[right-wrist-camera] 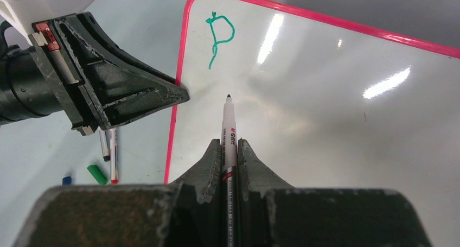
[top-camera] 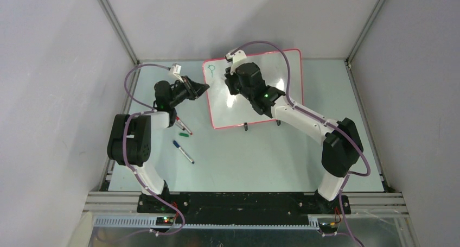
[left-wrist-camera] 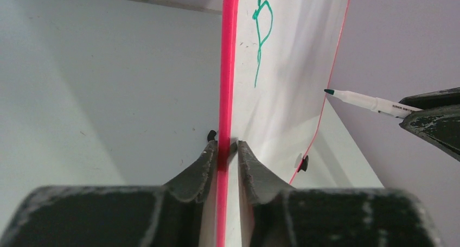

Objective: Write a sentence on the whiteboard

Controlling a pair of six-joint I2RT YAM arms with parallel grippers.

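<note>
**Marker gripped over the board, one green letter written**

Your right gripper (right-wrist-camera: 229,144) is closed on a white marker (right-wrist-camera: 228,122), the barrel running straight out between the jaws and its dark tip aimed at the whiteboard (right-wrist-camera: 325,95). You cannot tell from these views whether the tip touches the glossy face.

Your left gripper (left-wrist-camera: 227,145) straddles the board's red-pink rim on its left edge, one finger on each side. One finger sits against the rim and a thin dark sliver shows at the other, so you cannot tell whether it is pinching.

The sentence (right-wrist-camera: 219,38) is so far a single green "P", high in the board's upper left corner, just inside the rim.

The board stands on two small black feet (top-camera: 246,127) at the far middle of the pale table (top-camera: 260,154), and its face catches bright streaks of reflected light. Left of it, near your left arm, lie loose pens (a blue-capped one (top-camera: 183,152) nearest you) and a green cap (top-camera: 184,133). Plain grey walls (top-camera: 54,68) with metal corner posts (top-camera: 115,24) enclose the table.
</note>
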